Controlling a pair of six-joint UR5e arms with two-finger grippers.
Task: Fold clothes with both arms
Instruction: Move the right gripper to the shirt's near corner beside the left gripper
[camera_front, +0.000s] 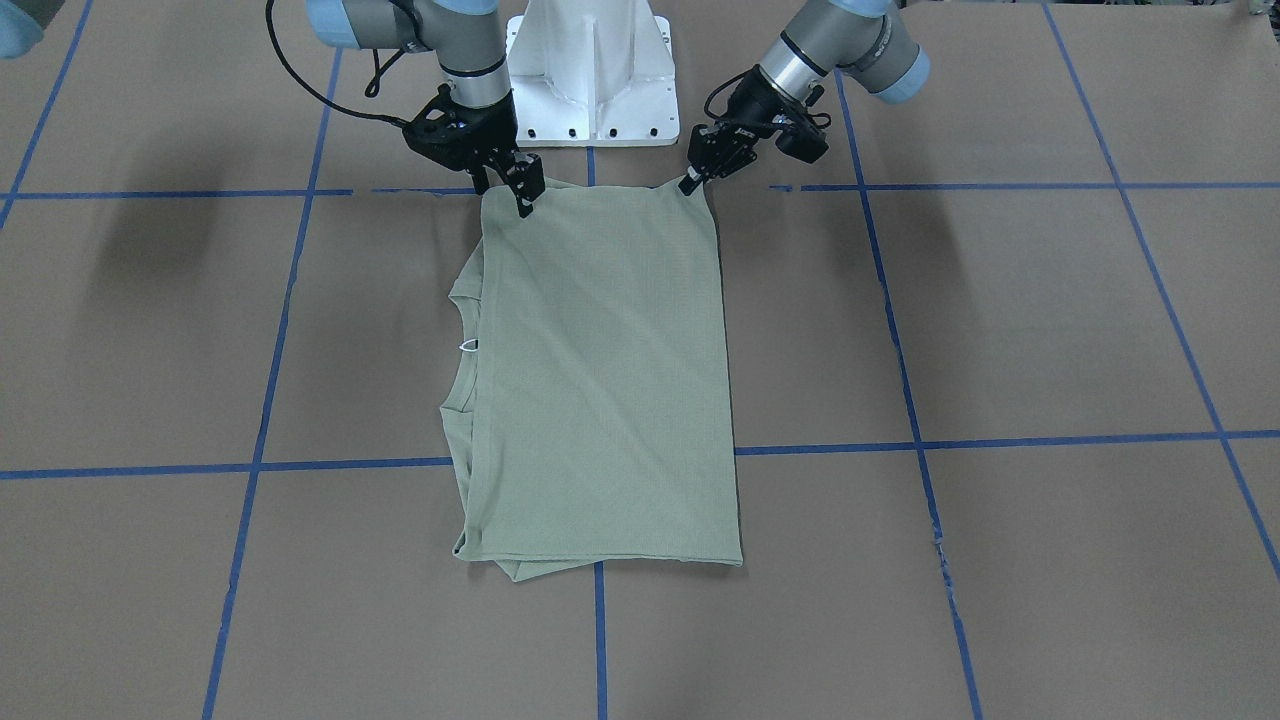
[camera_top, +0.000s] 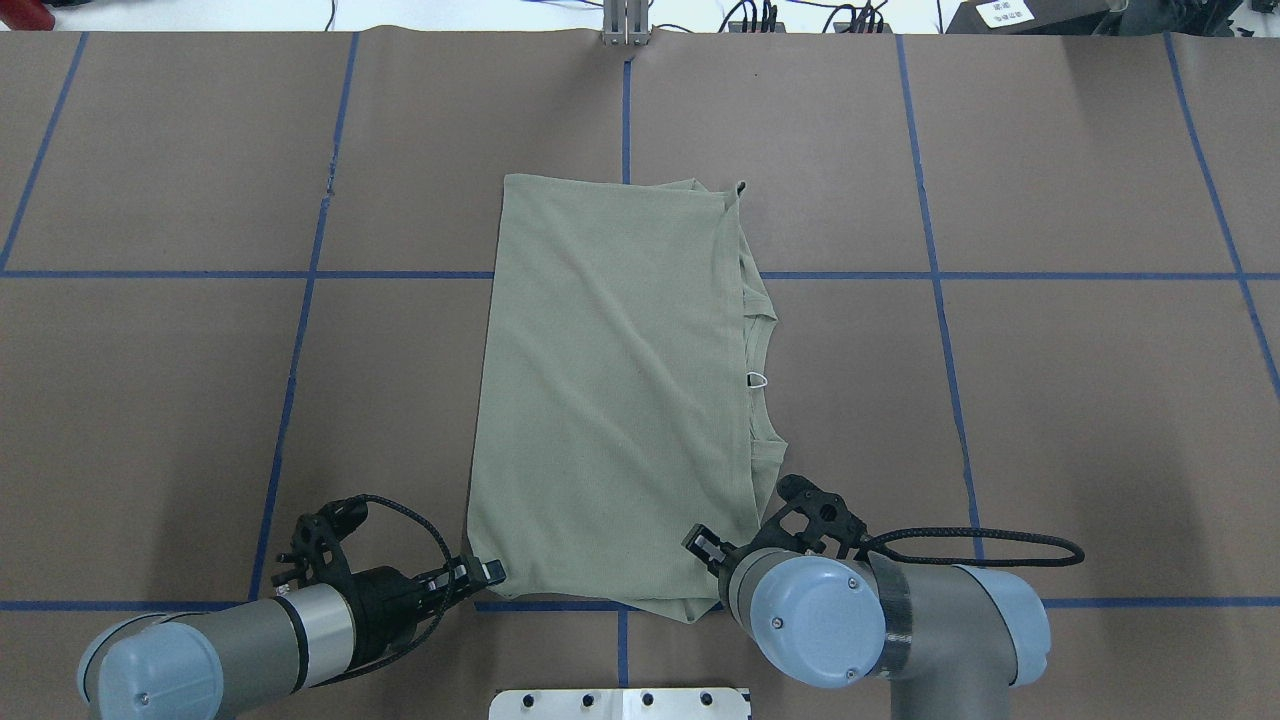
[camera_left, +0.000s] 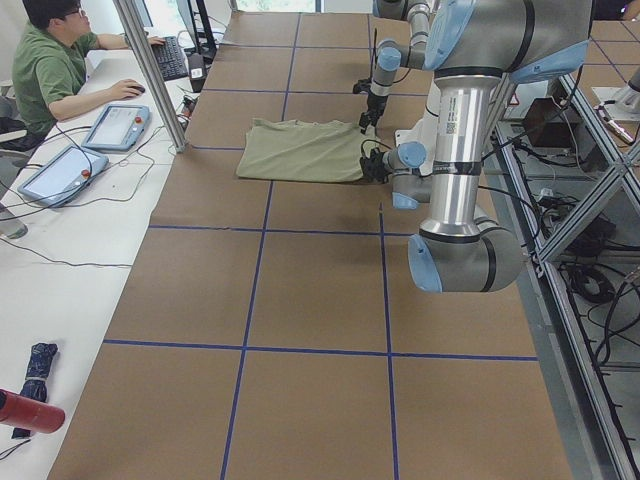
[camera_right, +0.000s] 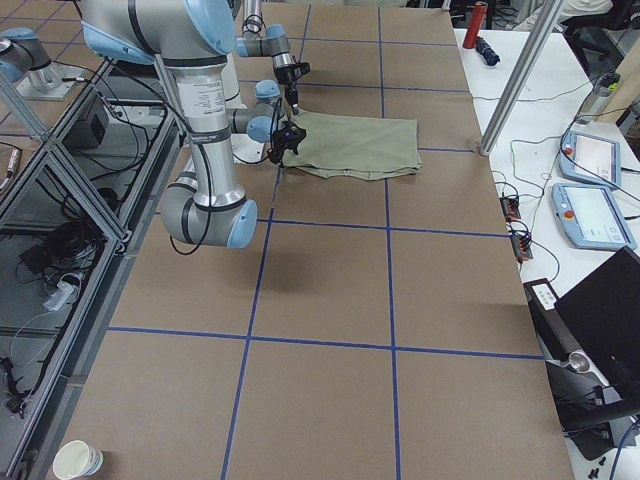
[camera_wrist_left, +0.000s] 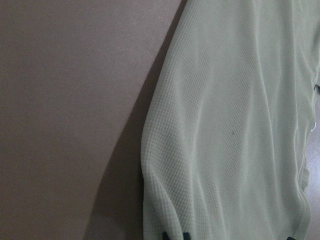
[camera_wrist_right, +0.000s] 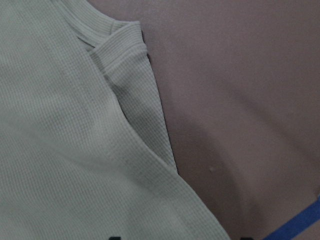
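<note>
Left tool, right tool spread wide, each at one robot-side corner of shirt.

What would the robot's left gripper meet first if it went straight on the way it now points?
The pale sage-green knit shirt. The left gripper points at the shirt's near corner, low over the brown table. Whether the gripper already touches the cloth is unclear.

Operator sits beside the blue-taped brown table.
</note>
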